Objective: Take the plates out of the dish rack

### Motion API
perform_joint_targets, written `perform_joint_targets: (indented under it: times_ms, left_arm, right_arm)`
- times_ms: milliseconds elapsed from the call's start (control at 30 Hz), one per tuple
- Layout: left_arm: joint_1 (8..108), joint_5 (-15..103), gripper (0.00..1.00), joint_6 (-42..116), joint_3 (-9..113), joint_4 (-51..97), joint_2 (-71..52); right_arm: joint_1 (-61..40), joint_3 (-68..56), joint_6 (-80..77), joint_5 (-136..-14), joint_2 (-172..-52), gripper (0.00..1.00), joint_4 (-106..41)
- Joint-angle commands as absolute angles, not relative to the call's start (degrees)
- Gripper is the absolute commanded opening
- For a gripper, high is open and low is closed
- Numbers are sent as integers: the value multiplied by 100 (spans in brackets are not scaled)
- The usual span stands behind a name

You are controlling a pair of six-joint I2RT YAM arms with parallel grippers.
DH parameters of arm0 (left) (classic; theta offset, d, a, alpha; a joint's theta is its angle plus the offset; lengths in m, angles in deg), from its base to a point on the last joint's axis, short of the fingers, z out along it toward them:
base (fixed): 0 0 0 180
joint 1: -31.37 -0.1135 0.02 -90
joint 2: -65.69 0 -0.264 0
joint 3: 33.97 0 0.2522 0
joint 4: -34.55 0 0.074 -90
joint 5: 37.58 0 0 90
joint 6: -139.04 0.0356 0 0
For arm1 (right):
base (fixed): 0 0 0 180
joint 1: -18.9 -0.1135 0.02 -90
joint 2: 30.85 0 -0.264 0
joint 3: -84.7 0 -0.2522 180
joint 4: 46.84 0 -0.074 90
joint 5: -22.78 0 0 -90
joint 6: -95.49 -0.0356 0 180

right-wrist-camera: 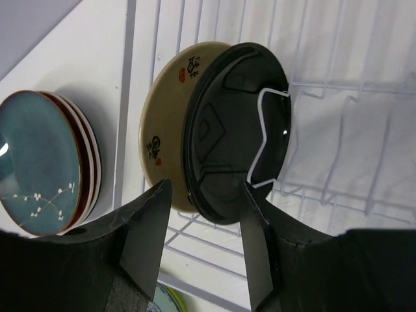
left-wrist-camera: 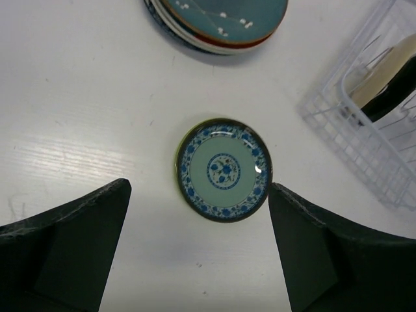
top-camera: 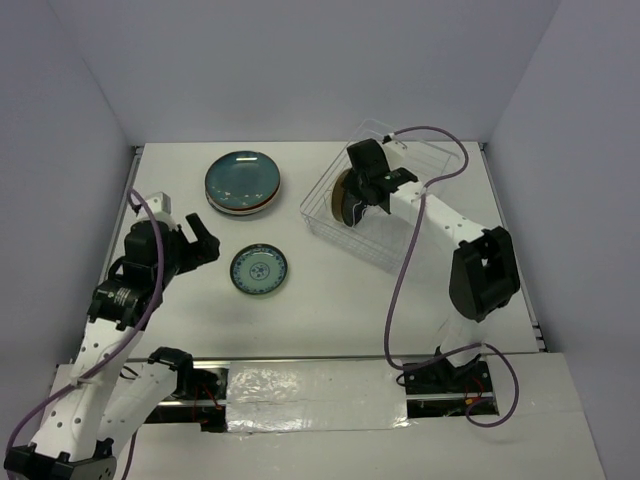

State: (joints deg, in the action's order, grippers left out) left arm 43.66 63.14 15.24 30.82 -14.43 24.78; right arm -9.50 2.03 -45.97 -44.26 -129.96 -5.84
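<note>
The clear dish rack with white wire dividers stands at the back right. Two plates stand upright in it: a tan plate with red and black marks, and a dark plate in front of it. My right gripper is open, its fingers either side of the dark plate's lower rim, not closed on it. A stack of plates with a teal one on top lies at the back centre. A blue-patterned plate lies flat on the table. My left gripper is open and empty to the left of it.
The rack shows at the right of the left wrist view, the stack at its top. The stack also lies left of the rack in the right wrist view. White walls enclose the table.
</note>
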Motion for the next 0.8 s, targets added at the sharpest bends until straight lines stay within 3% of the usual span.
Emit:
perform_joint_targets:
  times_ms: [0,233,300,333,400,467,500,767]
  left_arm:
    - [4394,6157,100,1950,2963,-1410,2447]
    - [4394,6068,99,1960,2858,-1348,2508]
    - [4394,6042,100,1959,2840,-1340,2517]
    - [4394,6042,100,1959,2840,-1331,2508]
    - [4394,6016,99,1959,2840,-1322,2465]
    - [4394,6007,99,1959,2849,-1340,2421]
    - [4394,5989,100,1959,2849,-1348,2412]
    - [4394,6006,99,1942,2831,-1322,2482]
  right_arm:
    - [-879,503,-4364,-4621,-13429,53,-997]
    - [-703,601,-4215,-4726,-13852,45,-1251]
    - [-676,583,-4223,-4788,-13922,37,-1287]
    - [-668,557,-4241,-4780,-13931,25,-1261]
    - [-667,408,-4302,-4762,-13852,12,-1339]
    - [-667,284,-4364,-4814,-13704,12,-1497]
    - [-667,223,-4355,-4849,-13659,4,-1541]
    - [-755,415,-4075,-4815,-13053,0,-1296]
